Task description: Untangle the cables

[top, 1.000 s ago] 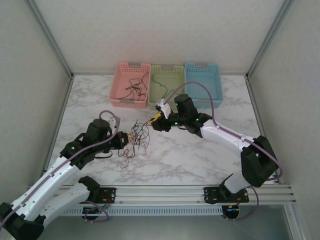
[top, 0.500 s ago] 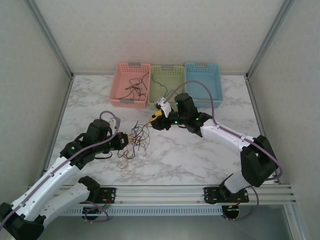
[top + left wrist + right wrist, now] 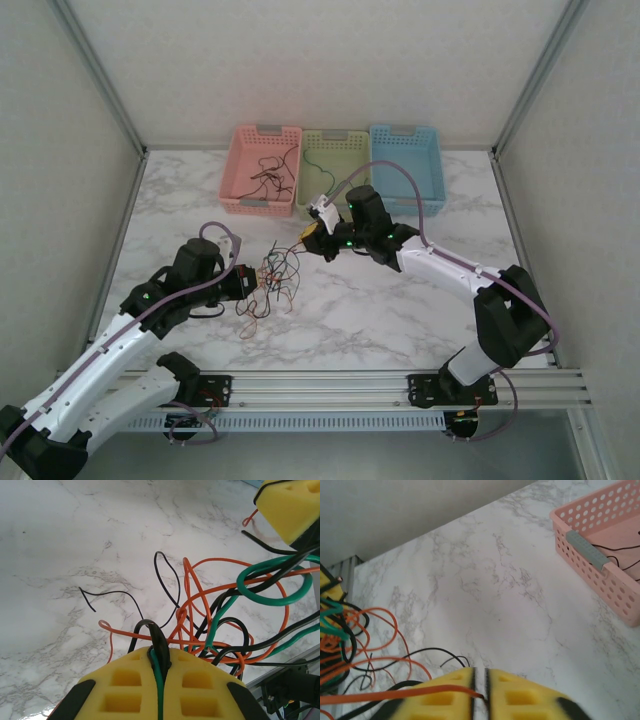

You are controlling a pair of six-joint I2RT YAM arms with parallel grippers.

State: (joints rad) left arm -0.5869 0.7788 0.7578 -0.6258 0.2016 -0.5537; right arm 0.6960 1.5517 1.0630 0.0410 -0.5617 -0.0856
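Starting nearest the bases, the left gripper [image 3: 250, 281] is closed, its yellow pads pressed together; the left wrist view shows this gripper [image 3: 160, 667] pinching a black strand [image 3: 159, 639] and a green strand [image 3: 159, 682] in the seam between the pads.

The cables [image 3: 272, 284] lie as one tangle on the marble table [image 3: 400, 315], touching the left fingertips and spreading away from them; loops of orange, black and green cables [image 3: 220, 615] cross one another just beyond the pads; a thin black end and an orange end trail loose on the marble to one side.

The right gripper [image 3: 305, 238] sits at the far side of the tangle, jaws closed; the right wrist view shows this gripper [image 3: 480, 680] with an orange strand [image 3: 395, 695] running into the seam, apparently clamped; the remaining cables [image 3: 350, 635] lie just beside it.

Farthest back, a pink basket [image 3: 265, 130], a green basket [image 3: 335, 134] and a blue basket [image 3: 405, 130] stand side by side against the wall, well apart from the tangle; dark wires [image 3: 270, 176] lie in the pink one; a green wire [image 3: 322, 163] lies in the green one.
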